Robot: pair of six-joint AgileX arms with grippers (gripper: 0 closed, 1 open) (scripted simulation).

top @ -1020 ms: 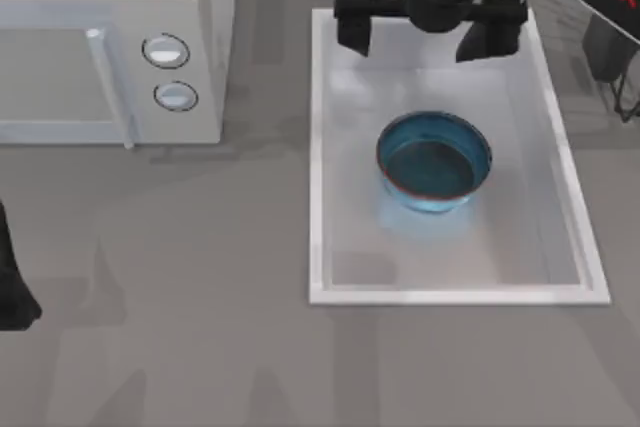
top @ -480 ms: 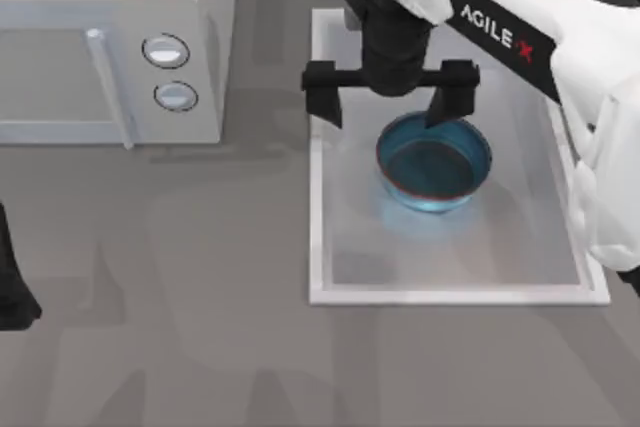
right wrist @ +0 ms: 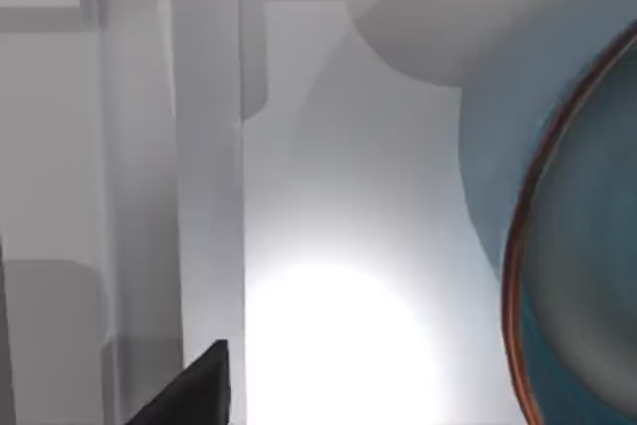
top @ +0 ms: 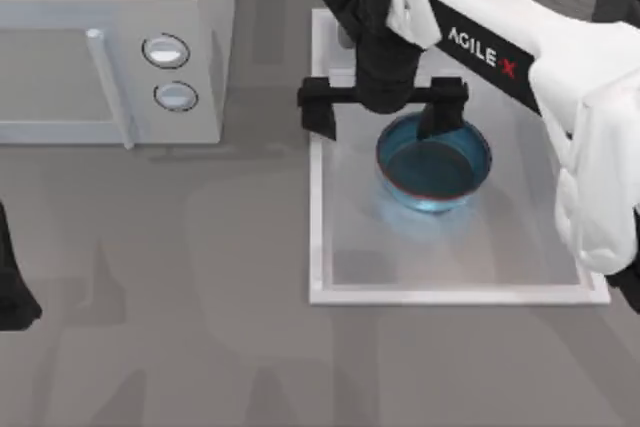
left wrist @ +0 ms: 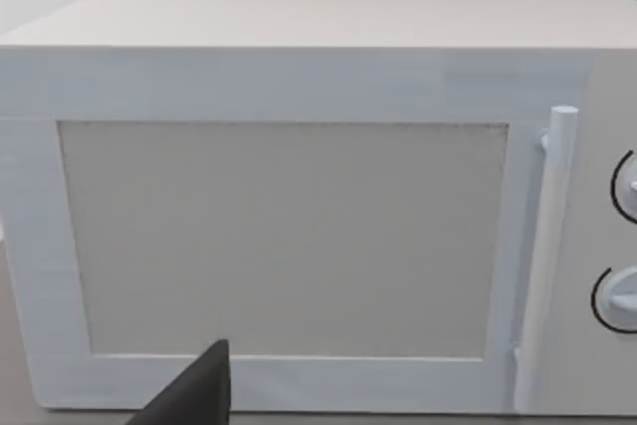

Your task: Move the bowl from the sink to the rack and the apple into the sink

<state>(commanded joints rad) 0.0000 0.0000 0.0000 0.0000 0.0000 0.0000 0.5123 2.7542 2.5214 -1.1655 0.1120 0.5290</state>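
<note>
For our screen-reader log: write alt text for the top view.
The right gripper, fingers spread wide, hangs over the blue bowl in the white sink, one finger above the bowl's rim. A white microwave stands to the left; the left gripper is parked at the left edge.

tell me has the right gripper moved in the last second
Yes. The right gripper has come down the top view from the sink's far end and leftward; its fingers are spread, one over the bowl's far rim.

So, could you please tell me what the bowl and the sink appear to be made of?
The bowl looks like glazed ceramic: glossy blue wall, dark inside, thin reddish rim line. The sink looks like smooth white enamel or plastic; its floor reflects light. Neither is certain.
</note>
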